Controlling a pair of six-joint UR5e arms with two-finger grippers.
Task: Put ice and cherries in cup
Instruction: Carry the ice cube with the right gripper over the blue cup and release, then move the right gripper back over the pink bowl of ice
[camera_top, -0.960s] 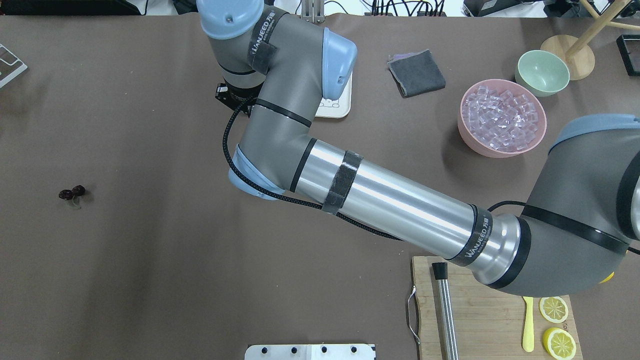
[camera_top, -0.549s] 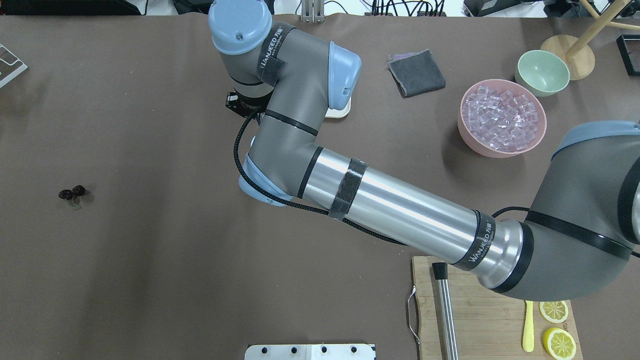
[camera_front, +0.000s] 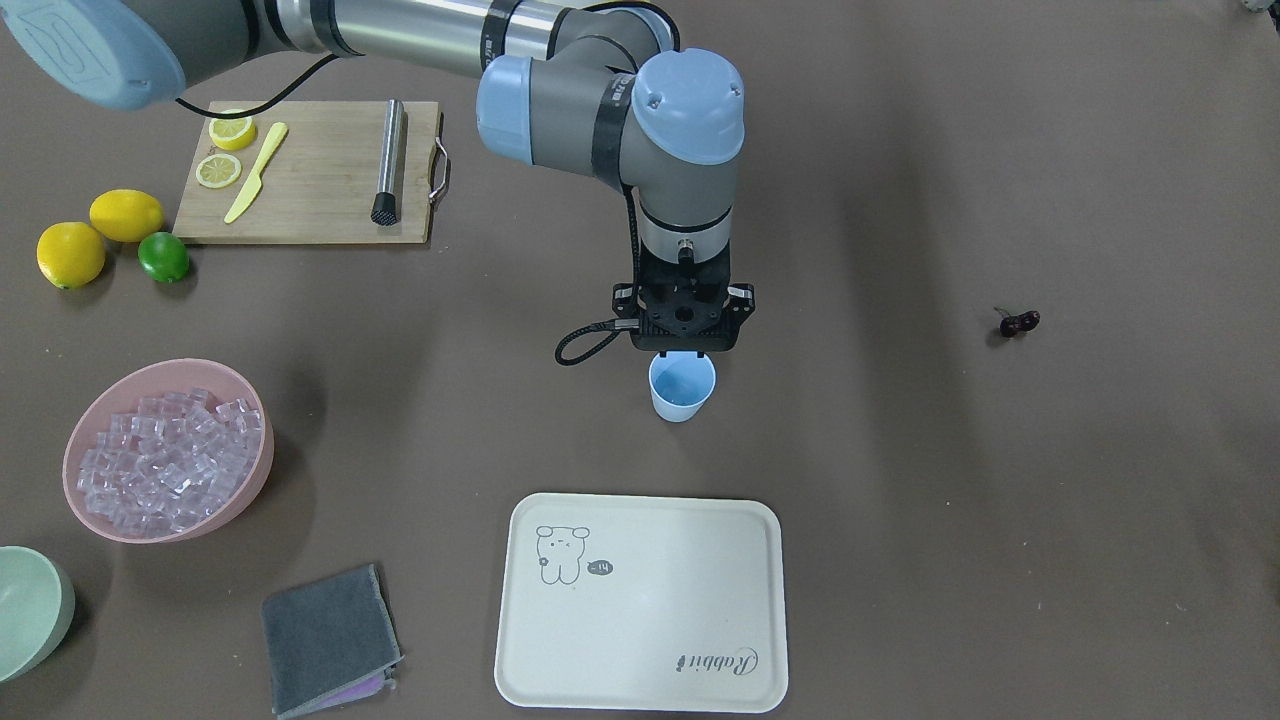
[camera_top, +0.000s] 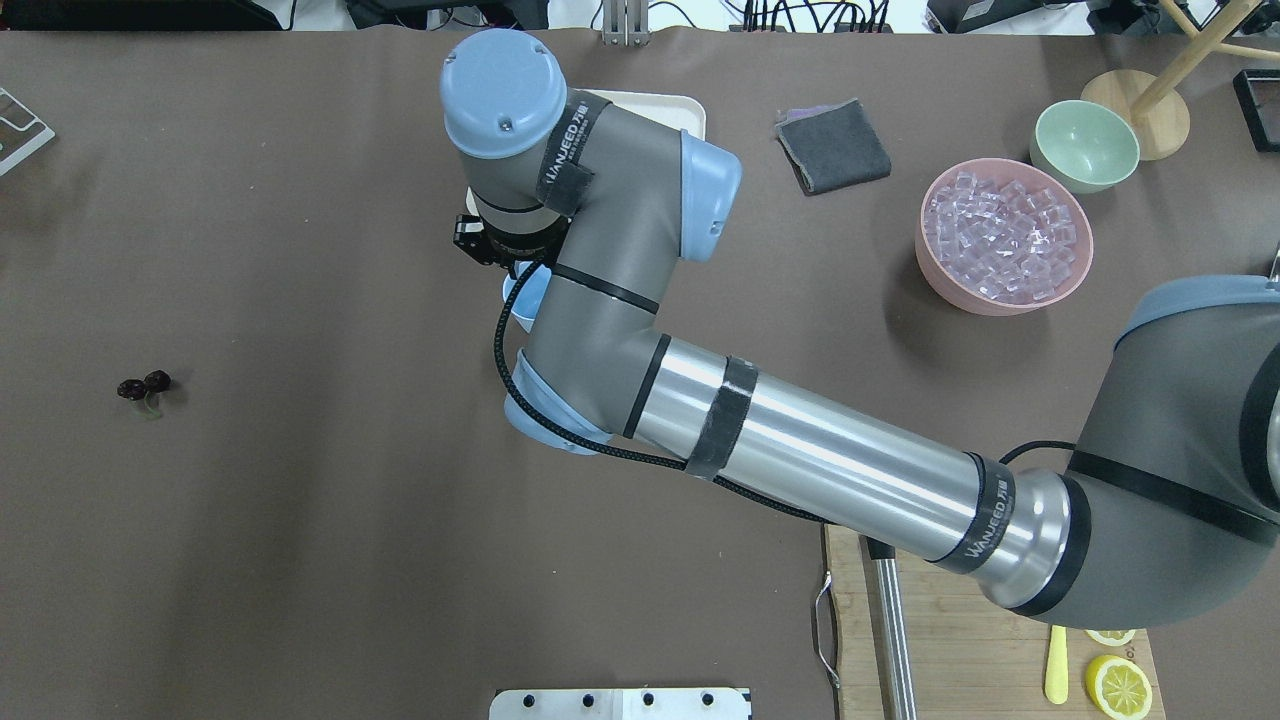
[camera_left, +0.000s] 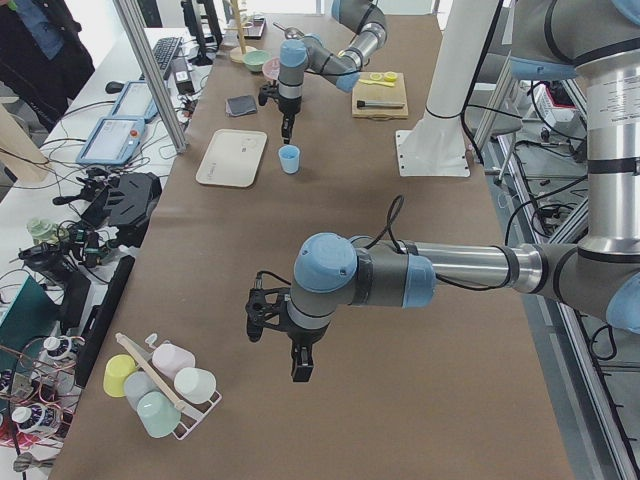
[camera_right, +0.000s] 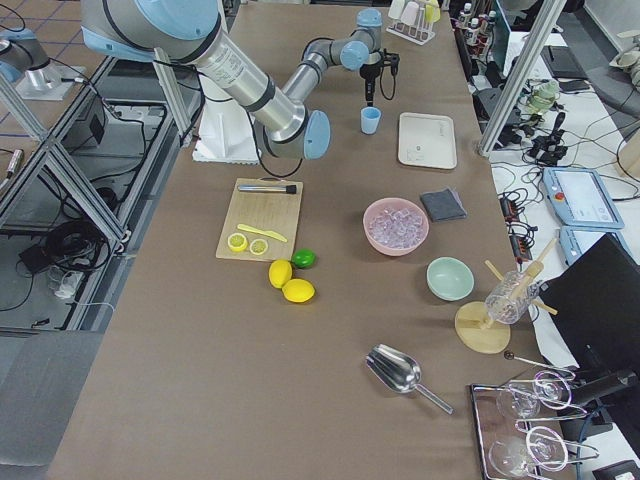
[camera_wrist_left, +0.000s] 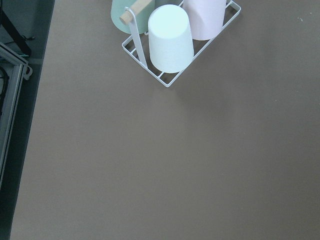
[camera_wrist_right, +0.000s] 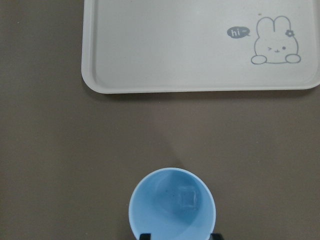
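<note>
The light blue cup (camera_front: 682, 388) stands upright on the brown table, just on the robot's side of the cream tray. One ice cube (camera_wrist_right: 187, 196) lies on its bottom. My right gripper (camera_front: 683, 352) hangs over the cup's rim, open, its two fingertips (camera_wrist_right: 145, 235) apart with nothing between them. More ice (camera_front: 165, 460) fills the pink bowl (camera_front: 240, 395). The cherries (camera_front: 1018, 322) lie alone, far off on the robot's left side. My left gripper (camera_left: 300, 370) points down over bare table, and I cannot tell whether it is open or shut.
A cream tray (camera_front: 640, 600) lies beyond the cup. A grey cloth (camera_front: 328, 640) and a pale green bowl (camera_front: 30, 610) are near the pink bowl. A cutting board (camera_front: 310, 170) holds lemon slices, a knife and a metal rod. A wire rack of cups (camera_wrist_left: 170, 40) stands by the left arm.
My right wrist has moved from over the tray toward the robot and a little to the overhead view's right, and the cup's rim now shows beside it. The cherries have not moved.
</note>
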